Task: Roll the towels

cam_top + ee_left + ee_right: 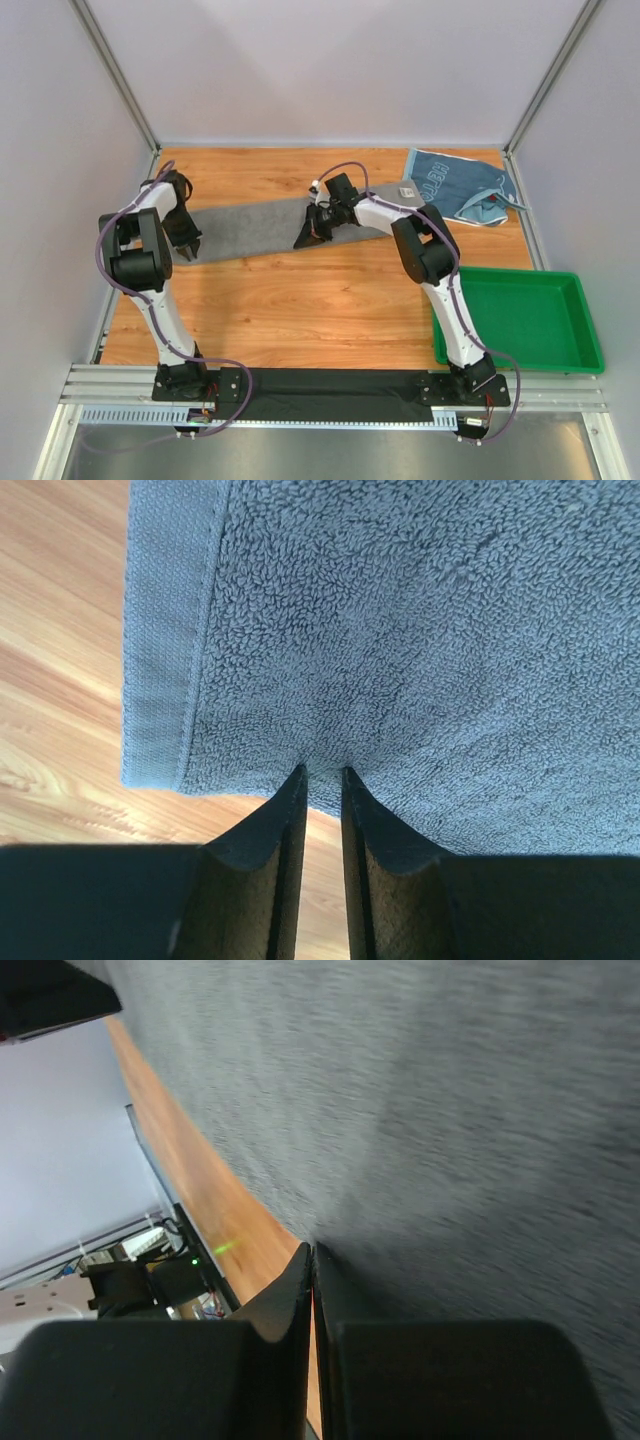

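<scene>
**Grey towel flat on the bench, a tool at each part of its near edge**

The grey towel [255, 228] lies spread out as a long strip across the far half of the bench [300, 300], running from the left side toward the right and slanting slightly. The blue towel [455, 185] lies rumpled in the far right corner, its white lettering facing up, close to the grey one's right end. The green tray [500, 272] stands at the right, nearer than both.

The left tool [320, 772] is at the grey towel's left end, close to the hemmed corner. Its fingers are drawn close together but still slightly apart over the near edge, and the pile puckers toward the tips.

The right tool [312, 1250] meets the same near edge about halfway along the strip. Its fingers are pressed together with no gap between them. Whether any cloth is caught there cannot be told, as the wrist view is blurred.
</scene>
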`<state>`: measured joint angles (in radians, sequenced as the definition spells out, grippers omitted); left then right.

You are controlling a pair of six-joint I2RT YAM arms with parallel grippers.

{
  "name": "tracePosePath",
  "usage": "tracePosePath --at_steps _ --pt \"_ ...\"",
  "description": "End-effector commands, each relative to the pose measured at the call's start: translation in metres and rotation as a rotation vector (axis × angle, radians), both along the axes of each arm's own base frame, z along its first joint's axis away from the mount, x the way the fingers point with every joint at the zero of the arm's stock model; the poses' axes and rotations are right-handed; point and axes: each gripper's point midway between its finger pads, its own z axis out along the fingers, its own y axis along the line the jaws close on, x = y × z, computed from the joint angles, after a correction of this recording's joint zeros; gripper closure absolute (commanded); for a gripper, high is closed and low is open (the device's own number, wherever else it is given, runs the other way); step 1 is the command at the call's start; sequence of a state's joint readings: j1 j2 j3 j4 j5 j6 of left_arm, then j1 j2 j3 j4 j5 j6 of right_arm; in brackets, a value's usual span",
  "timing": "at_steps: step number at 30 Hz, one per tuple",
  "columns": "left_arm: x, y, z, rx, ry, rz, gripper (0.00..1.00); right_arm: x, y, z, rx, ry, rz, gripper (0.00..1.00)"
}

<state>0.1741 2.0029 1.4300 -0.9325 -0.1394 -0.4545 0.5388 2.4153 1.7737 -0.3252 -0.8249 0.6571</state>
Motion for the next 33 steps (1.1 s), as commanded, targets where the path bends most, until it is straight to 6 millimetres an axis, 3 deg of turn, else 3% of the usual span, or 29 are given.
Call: tracePosePath --at_steps 1,10,16,19,23,28,33 --pt "-0.005 0.021 0.000 0.054 0.037 0.005 0.75 0.016 -0.024 -0.008 -0.064 -0.055 -0.040 1.00" --pt "-0.011 0.033 -0.005 0.077 0.075 0.015 0.77 0.007 -0.088 -0.026 -0.037 0.047 -0.121 1.00" --pt "-0.012 0.041 -0.003 0.103 0.089 0.009 0.79 0.021 -0.142 -0.005 0.043 0.037 -0.247 0.99" --pt "-0.013 0.048 0.000 0.133 0.102 -0.007 0.80 0.028 -0.158 0.006 0.082 0.046 -0.288 0.99" --pt "-0.016 0.058 0.003 0.177 0.121 -0.023 0.80 0.048 -0.191 0.014 0.111 0.046 -0.365 0.99" --pt "-0.021 0.072 0.005 0.188 0.128 -0.015 0.80 0.057 -0.219 0.007 0.141 0.087 -0.428 0.98" --pt "-0.024 0.078 0.005 0.174 0.121 0.014 0.81 0.057 -0.231 0.001 0.130 0.103 -0.456 0.98"
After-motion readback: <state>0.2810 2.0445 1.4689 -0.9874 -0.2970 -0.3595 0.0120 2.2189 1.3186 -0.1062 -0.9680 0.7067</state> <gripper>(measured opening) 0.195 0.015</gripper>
